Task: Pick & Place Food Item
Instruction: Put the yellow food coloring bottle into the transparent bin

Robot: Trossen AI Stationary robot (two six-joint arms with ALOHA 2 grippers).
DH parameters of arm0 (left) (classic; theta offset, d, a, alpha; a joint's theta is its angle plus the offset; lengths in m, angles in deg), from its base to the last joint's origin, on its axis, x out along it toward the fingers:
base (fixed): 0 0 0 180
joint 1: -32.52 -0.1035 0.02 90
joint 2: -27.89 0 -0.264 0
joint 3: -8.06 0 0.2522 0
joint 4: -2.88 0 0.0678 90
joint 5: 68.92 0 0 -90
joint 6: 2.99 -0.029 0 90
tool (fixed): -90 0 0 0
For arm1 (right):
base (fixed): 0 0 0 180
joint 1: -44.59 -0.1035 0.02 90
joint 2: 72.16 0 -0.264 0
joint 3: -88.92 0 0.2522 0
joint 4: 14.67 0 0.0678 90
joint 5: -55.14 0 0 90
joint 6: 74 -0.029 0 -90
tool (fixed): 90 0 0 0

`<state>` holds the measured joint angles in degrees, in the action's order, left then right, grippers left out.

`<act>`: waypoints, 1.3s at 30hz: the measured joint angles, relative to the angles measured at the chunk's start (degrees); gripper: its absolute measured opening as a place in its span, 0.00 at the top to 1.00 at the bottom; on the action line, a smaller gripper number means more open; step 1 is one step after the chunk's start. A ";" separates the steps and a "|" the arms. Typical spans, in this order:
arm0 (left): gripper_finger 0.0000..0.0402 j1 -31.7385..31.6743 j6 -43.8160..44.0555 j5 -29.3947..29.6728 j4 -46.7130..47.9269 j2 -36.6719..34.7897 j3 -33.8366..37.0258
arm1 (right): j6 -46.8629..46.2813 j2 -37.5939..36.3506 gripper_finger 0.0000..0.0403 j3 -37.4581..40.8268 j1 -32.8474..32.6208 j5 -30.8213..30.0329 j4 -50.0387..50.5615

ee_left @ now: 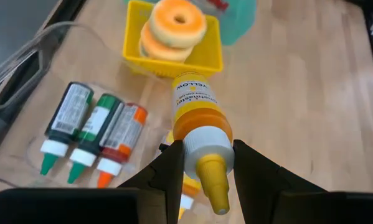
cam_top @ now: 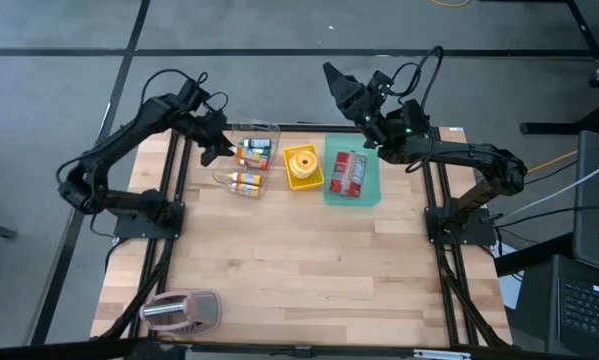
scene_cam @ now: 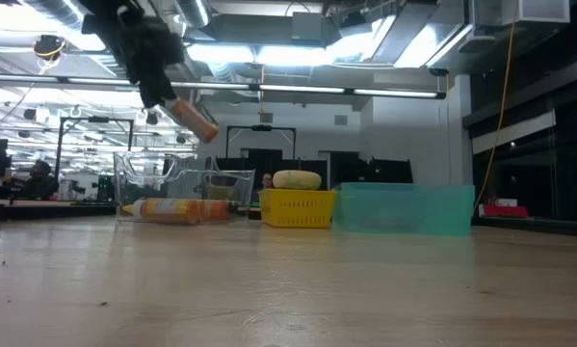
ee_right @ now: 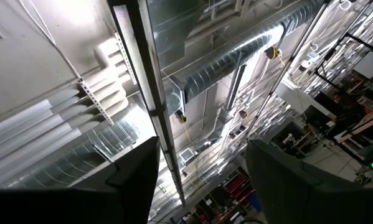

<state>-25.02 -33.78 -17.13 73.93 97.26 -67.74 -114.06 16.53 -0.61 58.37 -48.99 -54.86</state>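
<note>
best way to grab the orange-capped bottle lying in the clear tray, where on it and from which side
Grip the orange-capped bottle across its round body, mid-label, coming straight down from above. It lies flat, touching the green-capped bottle on one side, so put one finger on its free side and ease the other into the seam between them.

Both arms are black throughout, built of slim tubular links joined by thicker, rounded joint housings. The left arm (cam_top: 129, 140) has a matt finish and carries a thin black cable that loops loosely above its wrist end. The right arm (cam_top: 459, 160) has the same build, with looping black cables arching over its forearm and a small green light glowing on the housing near its wrist. Each arm stands on a black base block bolted to a dark rail frame along the side edge of the desk (cam_top: 299, 270). The fingers (ee_left: 167, 180) of the left arm are dark, flat-faced and angular, broad at the root and narrowing toward the tips.
</note>
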 joint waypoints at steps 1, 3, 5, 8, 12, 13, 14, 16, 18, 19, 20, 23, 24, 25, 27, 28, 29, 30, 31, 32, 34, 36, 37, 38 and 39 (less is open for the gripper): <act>0.73 -0.48 -0.64 -0.07 -0.02 0.86 -0.01 | 0.00 0.00 0.42 0.00 0.00 0.06 0.01; 0.73 -1.25 -1.92 0.00 0.03 2.96 -0.02 | 0.00 0.00 0.42 0.00 -0.02 0.10 0.02; 0.73 -1.92 -3.42 0.06 0.36 5.04 -0.02 | 0.00 0.00 0.42 0.00 0.00 0.12 0.02; 0.73 -2.86 -5.00 -0.01 0.62 8.86 -0.02 | -0.17 0.00 0.42 0.00 0.00 0.18 0.12; 0.73 -3.41 -6.56 0.08 0.56 13.13 -0.02 | -1.14 0.02 0.42 0.00 -0.02 0.73 0.15; 0.73 -3.35 -6.88 0.08 0.34 14.06 -0.02 | -1.28 0.02 0.42 0.00 0.00 1.02 0.34; 0.73 -3.30 -6.97 0.04 0.02 14.85 -0.02 | -1.31 0.02 0.42 0.00 0.00 1.12 0.57; 0.73 -3.31 -7.03 -0.14 -0.66 16.28 -0.02 | -1.52 0.03 0.42 0.02 0.00 1.14 1.04; 0.73 -3.32 -6.99 -0.14 -1.20 17.70 -0.02 | -1.63 0.07 0.42 0.02 0.00 1.31 1.34; 0.73 -3.32 -6.83 -0.15 -1.54 18.34 -0.02 | -1.78 0.07 0.42 0.02 0.00 1.33 1.50; 0.73 -3.32 -6.79 -0.14 -1.78 18.87 -0.02 | -1.95 0.07 0.42 0.02 0.00 1.38 1.70; 0.73 -3.32 -6.66 -0.20 -2.38 19.68 -0.02 | -2.01 0.07 0.42 0.02 0.00 1.57 2.18; 0.73 -3.32 -6.63 -0.27 -2.48 19.80 -0.02 | -2.01 0.07 0.42 0.02 0.00 1.59 2.34; 0.73 -3.32 -6.62 -0.27 -2.51 19.84 -0.02 | -2.06 0.07 0.42 0.02 0.00 1.62 2.39; 0.73 -3.32 -6.60 -0.27 -2.71 19.84 -0.02 | -2.14 0.07 0.42 0.02 0.00 1.74 2.58; 0.73 -3.32 -6.43 -0.29 -2.70 19.84 -0.02 | -2.14 0.07 0.42 0.02 0.00 1.75 2.64; 0.73 -3.32 -6.19 -0.27 -2.67 19.84 -0.02 | -2.14 0.07 0.42 0.02 0.00 1.76 2.65; 0.73 -3.32 -6.02 -0.31 -2.70 19.84 -0.02 | -2.14 0.07 0.42 0.02 0.00 1.76 2.71; 0.73 -3.32 -5.84 -0.40 -2.69 19.84 -0.02 | -2.14 0.07 0.42 0.02 0.00 1.76 2.73; 0.73 -3.32 -5.48 -0.55 -2.67 19.84 -0.02 | -2.14 0.07 0.42 0.02 0.00 1.76 2.73; 0.73 -3.17 -5.07 -1.35 -2.65 19.82 -0.02 | -2.14 0.07 0.42 0.02 0.00 1.76 2.71; 0.73 -2.91 -4.73 -2.73 -2.67 19.57 -0.02 | -2.14 0.07 0.42 0.02 -0.01 1.76 2.71; 0.73 -2.76 -4.50 -3.54 -2.68 19.50 -0.02 | -2.14 0.07 0.42 0.02 0.00 1.76 2.71; 0.73 -2.48 -4.36 -3.96 -2.67 19.47 -0.02 | -2.14 0.07 0.42 0.02 0.00 1.76 2.70; 0.73 -2.16 -4.28 -3.90 -2.69 19.47 -0.02 | -2.14 0.07 0.42 0.02 0.00 1.76 2.69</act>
<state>-27.18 -38.06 -21.02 71.24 116.73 -67.76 -116.20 16.59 -0.59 58.37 -47.22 -52.17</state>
